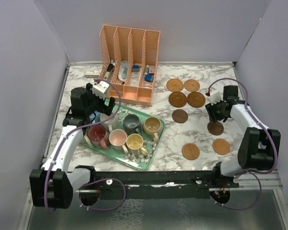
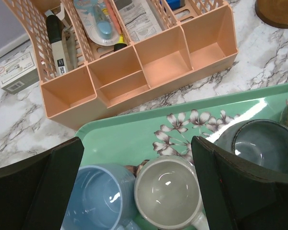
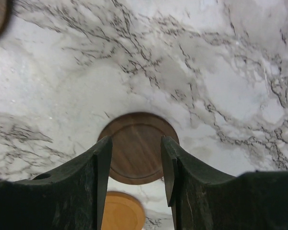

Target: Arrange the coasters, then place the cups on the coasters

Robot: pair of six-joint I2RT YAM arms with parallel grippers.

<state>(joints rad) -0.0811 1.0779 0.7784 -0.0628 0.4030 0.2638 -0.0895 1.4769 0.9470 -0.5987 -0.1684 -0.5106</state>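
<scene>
Left end effector (image 2: 137, 141): spread wide, nothing between its fingers, over the tray (image 2: 134, 134) at its corner nearest the rack (image 2: 163, 62). Directly under it are the blue mug (image 2: 93, 199) and cream mug (image 2: 165, 191), side by side. The grey-blue mug (image 2: 261, 146) is just off its right finger. The rack sits just past the tray rim ahead, with little room between. Mugs (image 1: 118, 138): seven counted, all on the tray and packed close. The arm may hide more.

Right end effector (image 3: 136, 143): part spread, pinching nothing. The dark coaster (image 3: 137, 124) lies flat on the table (image 3: 206, 72) under the gap and is wider than the gap. Whether they touch, cannot tell. The orange coaster (image 3: 122, 211) is just behind it, apart. There is bare marble ahead and to both sides, and the table's right edge is near. Coasters (image 1: 177, 99): eight, all on the table. Four form a close block ahead-left, and four lie loose around this end effector, apart from each other.
</scene>
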